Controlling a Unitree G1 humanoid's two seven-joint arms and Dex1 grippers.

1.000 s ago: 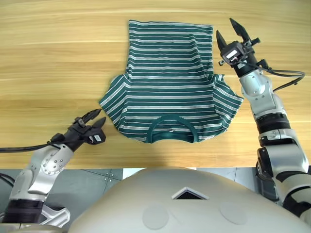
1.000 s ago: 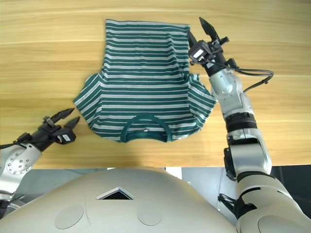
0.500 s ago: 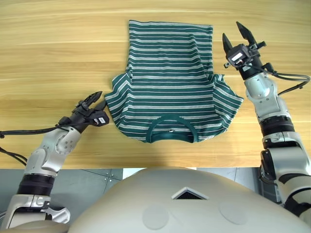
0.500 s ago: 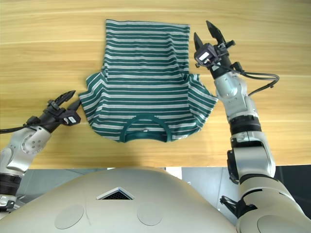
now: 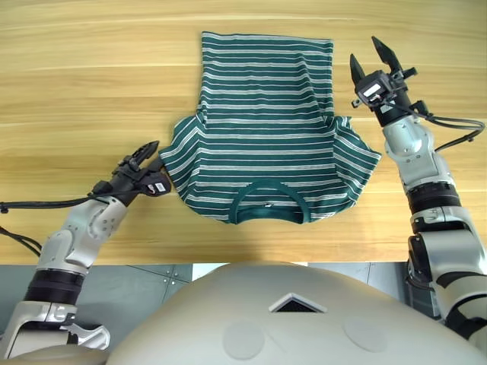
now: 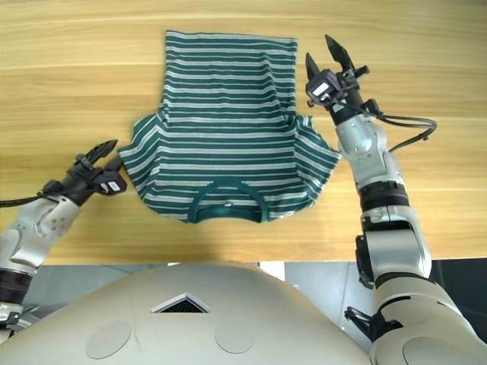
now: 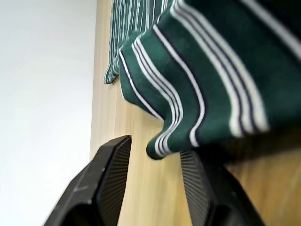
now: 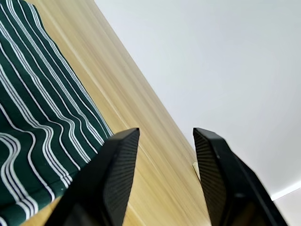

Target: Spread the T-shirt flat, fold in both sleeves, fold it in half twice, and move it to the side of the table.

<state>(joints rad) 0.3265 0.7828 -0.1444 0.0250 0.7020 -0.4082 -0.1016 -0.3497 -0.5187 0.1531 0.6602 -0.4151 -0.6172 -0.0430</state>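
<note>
T-shirt point(image 5: 266, 129) lies between parted left fingers point(image 7: 110, 179), at its sleeve point(image 5: 176, 146), and parted right fingers point(image 8: 117, 174).

The T-shirt point(image 5: 266, 129) is dark green with thin white stripes across it, its collar point(image 5: 268, 182) plain green. The table point(image 5: 91, 68) is pale, grained wood. My left gripper point(image 5: 156, 158) and right gripper point(image 5: 364, 49) are black.

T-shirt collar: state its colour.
Solid dark green, unlike the white-striped body; the collar of the T-shirt shows best in the left eye view.
</note>
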